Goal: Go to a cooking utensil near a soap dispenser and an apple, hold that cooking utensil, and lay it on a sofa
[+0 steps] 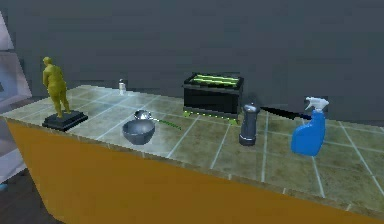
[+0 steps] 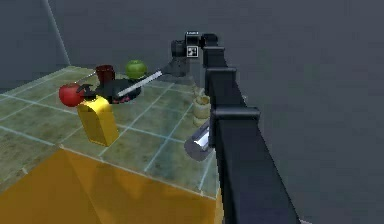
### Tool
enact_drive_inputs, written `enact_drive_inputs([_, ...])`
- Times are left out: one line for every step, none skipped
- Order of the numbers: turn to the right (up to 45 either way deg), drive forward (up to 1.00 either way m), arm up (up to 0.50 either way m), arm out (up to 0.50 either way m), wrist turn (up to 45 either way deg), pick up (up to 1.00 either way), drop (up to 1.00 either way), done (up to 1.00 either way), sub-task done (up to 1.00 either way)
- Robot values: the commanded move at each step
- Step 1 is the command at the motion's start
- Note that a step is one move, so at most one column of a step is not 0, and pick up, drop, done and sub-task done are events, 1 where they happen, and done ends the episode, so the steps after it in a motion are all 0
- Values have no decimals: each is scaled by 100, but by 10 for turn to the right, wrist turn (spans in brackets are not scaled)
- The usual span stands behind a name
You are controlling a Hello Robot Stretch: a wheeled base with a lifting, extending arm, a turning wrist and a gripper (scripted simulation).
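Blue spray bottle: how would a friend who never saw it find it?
Find the long tiled counter with the yellow front. Go toward the forward view's right, past the black toaster and dark cylinder. The spray bottle is bright blue with a white trigger top.

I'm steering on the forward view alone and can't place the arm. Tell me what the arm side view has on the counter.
Observer: A red apple sits on the tiled counter, beside a yellow soap dispenser.
Operator: Now give me the utensil.
Observer: A long pale-handled utensil is just beyond the dispenser, running up toward the fingers.
Operator: Report whether it's held.
Observer: Cannot tell; the utensil's handle ends right where the fingers end.
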Motion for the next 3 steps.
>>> enact_drive_inputs([0, 0, 0, 0, -450, 0, 0, 0, 0])
enact_drive_inputs([0, 0, 0, 0, -120, 0, 0, 0, 0])
enact_drive_inputs([0, 0, 0, -44, 0, 0, 0, 0, 0])
